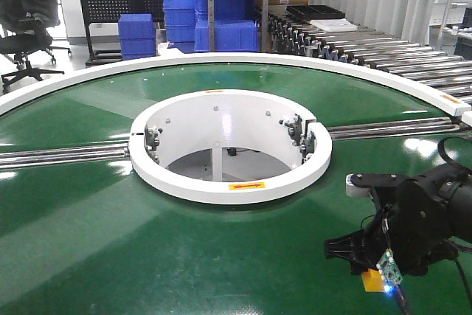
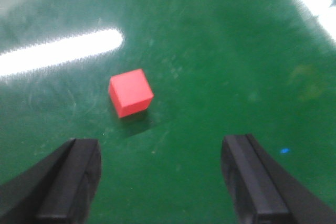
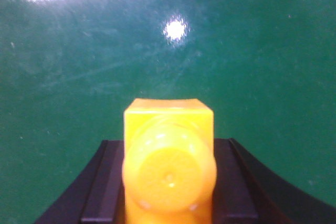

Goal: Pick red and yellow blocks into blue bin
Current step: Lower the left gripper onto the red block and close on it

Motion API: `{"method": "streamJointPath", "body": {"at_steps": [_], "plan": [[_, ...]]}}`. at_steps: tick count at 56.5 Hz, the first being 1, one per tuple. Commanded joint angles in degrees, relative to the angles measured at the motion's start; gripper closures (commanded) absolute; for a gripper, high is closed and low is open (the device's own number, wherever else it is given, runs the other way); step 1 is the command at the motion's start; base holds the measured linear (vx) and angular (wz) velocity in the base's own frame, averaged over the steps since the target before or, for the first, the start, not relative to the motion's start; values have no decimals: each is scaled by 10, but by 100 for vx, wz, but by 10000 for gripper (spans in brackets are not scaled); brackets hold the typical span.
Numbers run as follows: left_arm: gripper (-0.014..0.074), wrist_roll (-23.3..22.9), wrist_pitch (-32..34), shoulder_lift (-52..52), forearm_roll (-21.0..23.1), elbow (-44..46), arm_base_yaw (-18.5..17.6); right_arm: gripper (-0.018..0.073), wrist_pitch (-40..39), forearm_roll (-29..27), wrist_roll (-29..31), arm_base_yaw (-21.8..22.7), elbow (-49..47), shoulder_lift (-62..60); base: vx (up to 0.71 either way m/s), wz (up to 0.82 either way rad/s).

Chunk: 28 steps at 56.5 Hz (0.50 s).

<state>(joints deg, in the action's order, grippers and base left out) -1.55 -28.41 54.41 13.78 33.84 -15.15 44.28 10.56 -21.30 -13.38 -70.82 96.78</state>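
Red block (image 2: 130, 93) lay flat on the green table (image 1: 88, 204), a plain cube turned corner-on to the left wrist camera. It sat ahead of the left gripper (image 2: 160, 140) and somewhat to the left of its centre line. The jaws there stood wide apart and touched nothing. If that arm came down as it was aimed, the left jaw would probably meet a corner of the cube first. On so glossy a surface the cube would likely skid or twist away instead of seating between the jaws. Further right, the white ring (image 1: 221, 189) marked the table's open middle, with nothing lying near it. At the lower right, the right gripper (image 3: 169, 142) was low over the table with its jaws pressed against the two sides of the yellow block (image 1: 372, 280), whose round stud faced the wrist camera. The block had cleared the surface. The hold was on smooth plastic walls, so a quick swing might let the block pivot or slip out on the way. The blue bin showed in none of the views. Stacked blue crates (image 1: 221, 35) stood beyond the far rim, well apart from both arms. The carry therefore looked long, which raised the chance of a drop.
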Motion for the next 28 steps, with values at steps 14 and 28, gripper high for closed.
{"method": "streamJointPath", "body": {"at_steps": [14,28], "plan": [[4,-5,85,167,0,61,-1,570,-4,11,6,1,-18,-28,0,0],[4,-5,84,260,0,110,-4,570,-8,11,6,1,-18,-28,0,0]]}}
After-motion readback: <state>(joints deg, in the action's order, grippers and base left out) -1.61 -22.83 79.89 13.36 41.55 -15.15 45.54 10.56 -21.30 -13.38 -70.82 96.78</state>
